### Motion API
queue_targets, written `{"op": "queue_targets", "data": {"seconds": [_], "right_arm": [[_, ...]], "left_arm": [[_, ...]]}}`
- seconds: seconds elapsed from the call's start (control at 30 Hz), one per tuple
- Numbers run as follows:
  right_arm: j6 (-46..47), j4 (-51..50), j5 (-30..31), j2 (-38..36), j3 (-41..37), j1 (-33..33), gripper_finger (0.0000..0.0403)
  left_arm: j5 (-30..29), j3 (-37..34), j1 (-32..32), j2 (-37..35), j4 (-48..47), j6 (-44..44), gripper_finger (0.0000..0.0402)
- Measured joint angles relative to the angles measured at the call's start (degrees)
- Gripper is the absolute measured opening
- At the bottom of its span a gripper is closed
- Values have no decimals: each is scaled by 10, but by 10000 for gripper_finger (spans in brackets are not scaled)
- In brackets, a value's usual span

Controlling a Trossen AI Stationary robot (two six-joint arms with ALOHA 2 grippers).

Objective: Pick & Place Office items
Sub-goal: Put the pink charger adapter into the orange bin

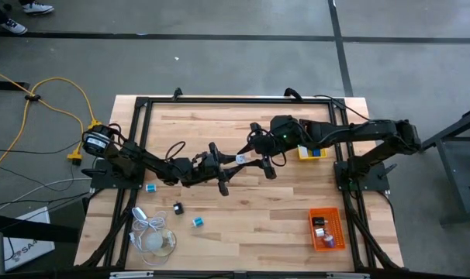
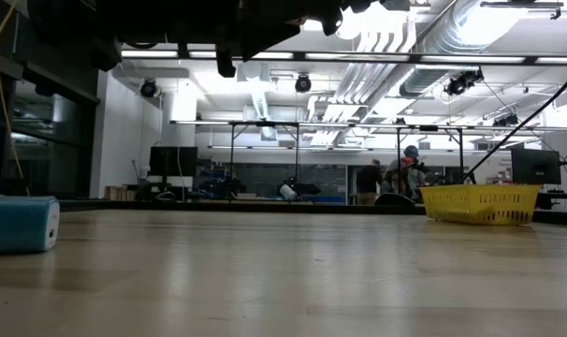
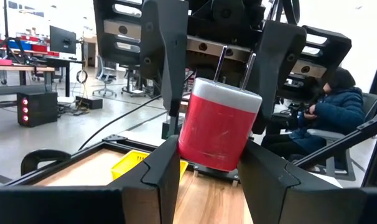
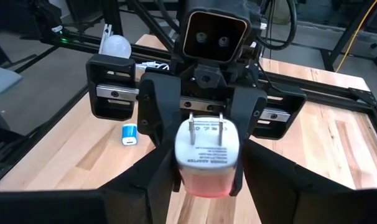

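Note:
A small red plug adapter (image 3: 216,134) with a white pronged end (image 4: 207,149) hangs high above the middle of the wooden table (image 1: 258,201). Both grippers meet at it. My left gripper (image 3: 210,155) comes from the table's left, my right gripper (image 4: 204,177) from the right, and only the left is shut on it. In the high view the adapter (image 1: 240,158) shows as a pale spot between the two arms. Loose office items lie on the table's near left: a blue piece (image 1: 151,187), a black piece (image 1: 177,208) and a teal piece (image 1: 197,222). My left gripper pinches the adapter's red body (image 3: 187,142) by its two opposite sides between its two fingers. The fingers come nearly level from the table's left. The adapter is lifted clear, its prongs pointing away toward the right arm. My right gripper is part open around the adapter's white pronged end (image 4: 183,158), with a finger at each of its two sides. It comes from the table's right, slanting a little downward. The prongs (image 4: 204,132) point back between its fingers, and the adapter is clear of the table.
A yellow tray (image 1: 312,153) stands at the right under the right arm. An orange tray (image 1: 326,229) with a few pieces sits at the near right. A white bulb-like thing with a coiled cord (image 1: 156,239) lies at the near left. The black frame (image 1: 235,101) rims the table.

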Motion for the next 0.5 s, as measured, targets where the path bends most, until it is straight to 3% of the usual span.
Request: {"op": "queue_targets", "data": {"seconds": [0.33,0.5], "right_arm": [[1,0,0,0,0,0,172],[1,0,-1,0,1,0,148]], "left_arm": [[0,0,0,0,0,0,134],[0,0,0,0,0,-1,134]]}}
